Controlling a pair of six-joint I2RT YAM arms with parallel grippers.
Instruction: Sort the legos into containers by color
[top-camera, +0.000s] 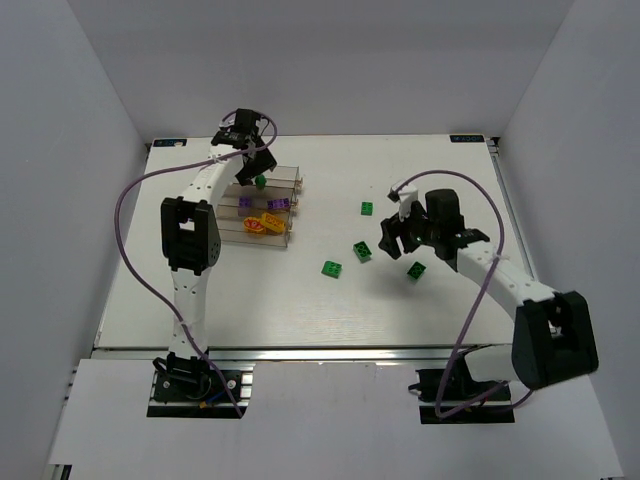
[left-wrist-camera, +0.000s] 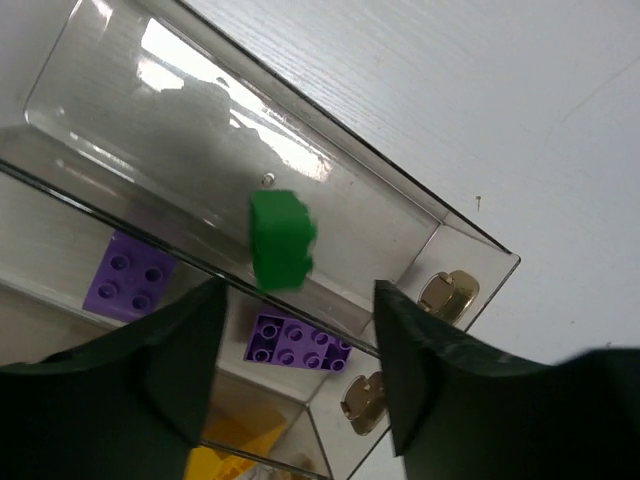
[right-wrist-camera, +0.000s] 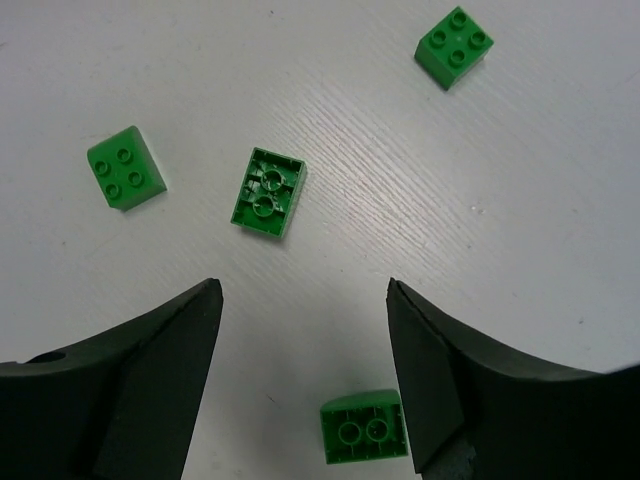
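Observation:
The clear containers (top-camera: 290, 186) stand in a row at the back left. My left gripper (top-camera: 257, 168) is open above the far bin (left-wrist-camera: 120, 120). A green lego (left-wrist-camera: 280, 240), blurred, is in that bin just beyond my fingertips and apart from them; it also shows in the top view (top-camera: 260, 181). Two purple legos (left-wrist-camera: 128, 275) (left-wrist-camera: 298, 343) lie in the middle bin, and orange-yellow ones (top-camera: 262, 224) in the near bin. My right gripper (top-camera: 393, 240) is open and empty over the table. Green legos (right-wrist-camera: 268, 190) (right-wrist-camera: 125, 167) (right-wrist-camera: 455, 46) lie ahead of it, and one upside down (right-wrist-camera: 365, 427) below its fingers.
Several green legos (top-camera: 416, 270) are scattered on the white table, at mid-table (top-camera: 369, 208) (top-camera: 361, 251) (top-camera: 331, 268) and near my right arm. Gold clasps (left-wrist-camera: 447, 295) sit on the bins' end wall. White walls enclose the table on three sides.

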